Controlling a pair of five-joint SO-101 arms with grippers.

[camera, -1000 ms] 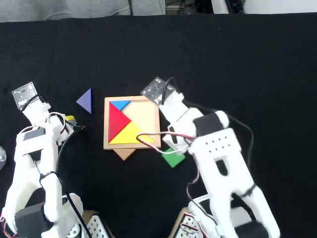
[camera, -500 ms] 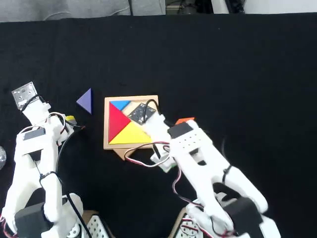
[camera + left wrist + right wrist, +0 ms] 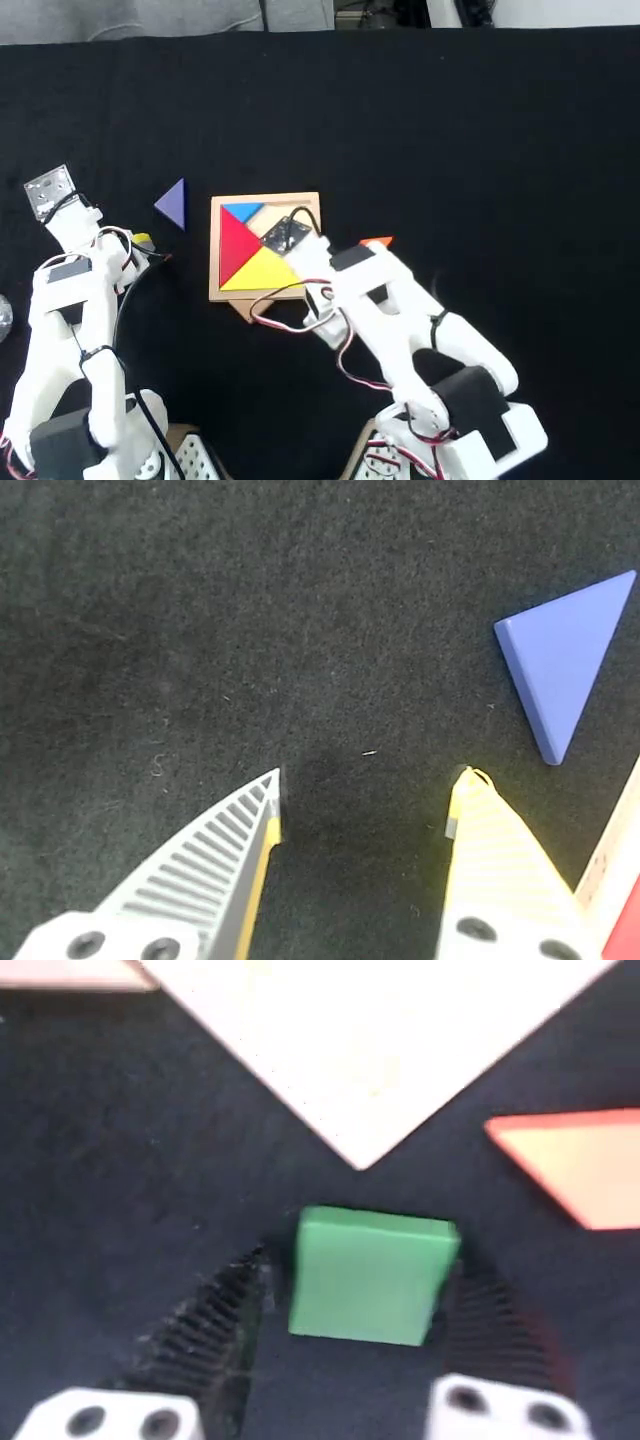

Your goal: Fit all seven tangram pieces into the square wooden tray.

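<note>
Black table [image 3: 520,120]; right gripper [image 3: 358,1265] spread around green square [image 3: 370,1280]

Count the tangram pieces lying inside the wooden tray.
3: blue triangle in the far left corner, red triangle along the left rim, yellow triangle along the near rim. The right arm may hide more.

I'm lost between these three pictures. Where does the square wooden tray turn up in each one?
High view: the wooden tray lies left of centre on the black table, between the two arms.
Left wrist view: a pale strip of its edge lies near the purple triangle.
Right wrist view: its pale corner points at the green square, with the orange piece alongside.
Shared landmark: the black table under everything.
</note>
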